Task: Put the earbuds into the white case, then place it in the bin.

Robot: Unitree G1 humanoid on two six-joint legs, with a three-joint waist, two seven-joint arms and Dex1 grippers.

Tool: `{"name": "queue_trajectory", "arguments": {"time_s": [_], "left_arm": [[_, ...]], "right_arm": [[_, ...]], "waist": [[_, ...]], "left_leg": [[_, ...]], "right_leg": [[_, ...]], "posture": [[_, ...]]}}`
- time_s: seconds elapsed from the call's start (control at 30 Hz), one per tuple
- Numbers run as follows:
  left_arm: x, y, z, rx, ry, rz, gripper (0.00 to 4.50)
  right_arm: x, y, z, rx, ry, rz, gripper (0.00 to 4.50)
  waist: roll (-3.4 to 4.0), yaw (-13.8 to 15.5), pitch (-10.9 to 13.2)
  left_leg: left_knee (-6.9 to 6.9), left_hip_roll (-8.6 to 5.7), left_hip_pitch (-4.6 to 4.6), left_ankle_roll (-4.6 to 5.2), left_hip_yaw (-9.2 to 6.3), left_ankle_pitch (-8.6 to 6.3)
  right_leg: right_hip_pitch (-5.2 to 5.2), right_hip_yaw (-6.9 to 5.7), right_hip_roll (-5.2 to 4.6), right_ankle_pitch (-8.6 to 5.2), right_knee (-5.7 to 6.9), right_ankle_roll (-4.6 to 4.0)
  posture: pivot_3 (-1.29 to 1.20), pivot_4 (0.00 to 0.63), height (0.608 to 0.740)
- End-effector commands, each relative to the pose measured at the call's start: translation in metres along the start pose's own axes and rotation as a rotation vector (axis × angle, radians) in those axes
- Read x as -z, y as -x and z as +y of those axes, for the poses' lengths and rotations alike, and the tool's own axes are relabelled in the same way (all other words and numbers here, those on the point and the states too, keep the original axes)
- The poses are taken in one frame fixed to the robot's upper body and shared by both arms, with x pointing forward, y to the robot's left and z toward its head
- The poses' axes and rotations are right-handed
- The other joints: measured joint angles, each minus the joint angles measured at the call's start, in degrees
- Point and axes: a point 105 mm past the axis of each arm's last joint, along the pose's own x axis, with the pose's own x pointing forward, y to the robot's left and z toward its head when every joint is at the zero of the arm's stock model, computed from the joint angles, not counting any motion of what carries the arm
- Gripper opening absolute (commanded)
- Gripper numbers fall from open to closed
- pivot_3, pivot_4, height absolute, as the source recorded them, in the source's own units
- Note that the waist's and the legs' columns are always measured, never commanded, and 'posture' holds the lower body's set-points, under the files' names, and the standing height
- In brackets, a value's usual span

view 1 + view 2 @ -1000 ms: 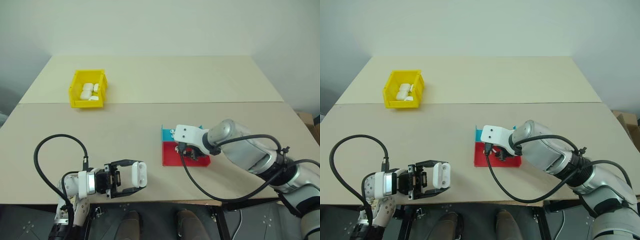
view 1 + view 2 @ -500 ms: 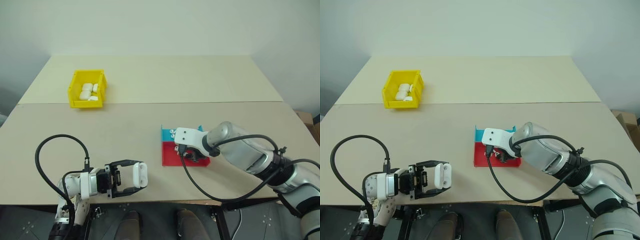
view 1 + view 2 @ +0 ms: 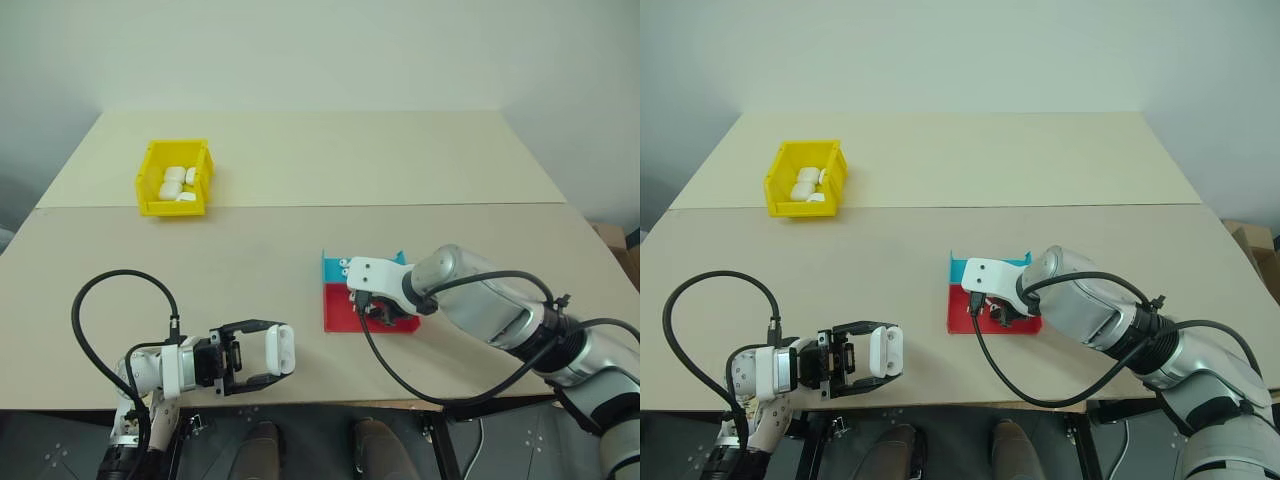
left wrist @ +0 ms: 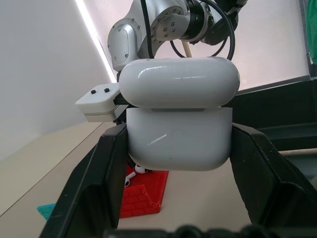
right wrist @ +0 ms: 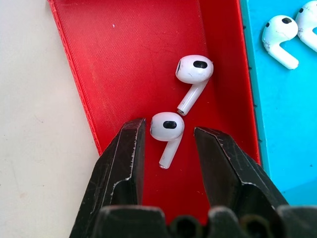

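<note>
Two earbuds (image 5: 171, 130) lie in the red half of a shallow red-and-blue tray (image 5: 124, 54), both with stems pointing roughly the same way; the nearer one sits between the two black fingers of the right pincer (image 5: 168, 144), which stand apart on either side of it without touching it. The second bud (image 5: 194, 72) lies just beside the first, deeper into the red compartment. Two more buds (image 5: 280, 37) rest in the blue compartment next door, across the low dividing wall.

From the head views, the right pincer (image 3: 385, 308) points down into the tray (image 3: 338, 310), which sits on the counter (image 3: 300, 240) right of centre.

The white case (image 4: 181, 124) is clamped by its body between the fingers of the left pincer (image 4: 181, 144), its lid hinged up (wide open, tipped back towards the wrist). In the head views the left pincer (image 3: 262, 362) holds the case (image 3: 281, 349) near the counter's front edge, well apart from the tray, pointing towards the right arm.

The yellow bin (image 3: 176, 178) stands far back on the left of the counter, with several white pieces (image 3: 176, 183) already inside it.
</note>
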Motion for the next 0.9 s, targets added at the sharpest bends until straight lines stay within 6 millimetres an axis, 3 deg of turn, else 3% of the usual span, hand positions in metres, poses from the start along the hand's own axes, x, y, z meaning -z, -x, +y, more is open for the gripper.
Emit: {"name": "queue_trajectory", "arguments": {"time_s": [0.03,0.17,0.57,0.67,0.83,0.9], "left_arm": [[-0.003,-0.002,0.002,0.005,-0.036,0.001,2.76],[-0.002,-0.002,0.001,0.002,-0.039,0.009,2.76],[-0.005,-0.004,0.003,-0.009,-0.045,-0.006,2.76],[-0.016,-0.011,0.009,-0.032,-0.04,-0.051,2.76],[-0.045,-0.029,0.025,-0.075,0.011,-0.17,2.76],[-0.051,-0.033,0.029,-0.076,0.028,-0.197,2.76]], "right_arm": [[-0.003,0.001,0.001,0.007,0.036,-0.011,1.78],[-0.001,0.001,0.002,0.007,0.045,-0.004,0.74],[-0.002,0.006,0.002,0.022,0.057,-0.023,0.74],[-0.01,0.037,-0.001,0.051,0.061,-0.12,0.74],[-0.034,0.123,-0.02,0.198,0.052,-0.474,0.74],[-0.037,0.142,-0.021,0.213,0.035,-0.576,0.74]], "waist": [[0.0,-0.01,0.0],[0.0,-0.01,0.0],[0.0,-0.01,0.0],[0.0,0.31,0.01],[-0.01,0.43,0.02],[-0.01,0.43,0.01]], "left_leg": [[0.0,0.0,0.0,0.0,0.0,0.0],[0.0,0.0,0.01,0.0,0.0,0.0],[-0.01,0.01,0.01,0.0,0.0,0.0],[-0.02,0.01,-0.05,0.0,0.0,0.0],[-0.01,-0.01,-0.45,0.0,-0.06,0.0],[-0.02,-0.02,-0.43,0.0,-0.08,0.0]], "right_leg": [[0.0,0.0,0.0,0.0,0.0,0.0],[0.01,0.0,0.0,0.0,0.0,0.0],[0.01,-0.01,0.0,-0.01,-0.01,0.0],[-0.04,-0.01,-0.01,-0.02,-0.03,0.0],[-0.3,-0.04,-0.03,0.02,-0.11,0.08],[-0.27,-0.07,-0.02,0.03,-0.13,0.1]], "posture": [[0.0,0.15,0.74],[0.0,0.15,0.74],[0.0,0.15,0.74],[0.0,0.15,0.74],[0.0,0.15,0.74],[0.0,0.15,0.74]]}}
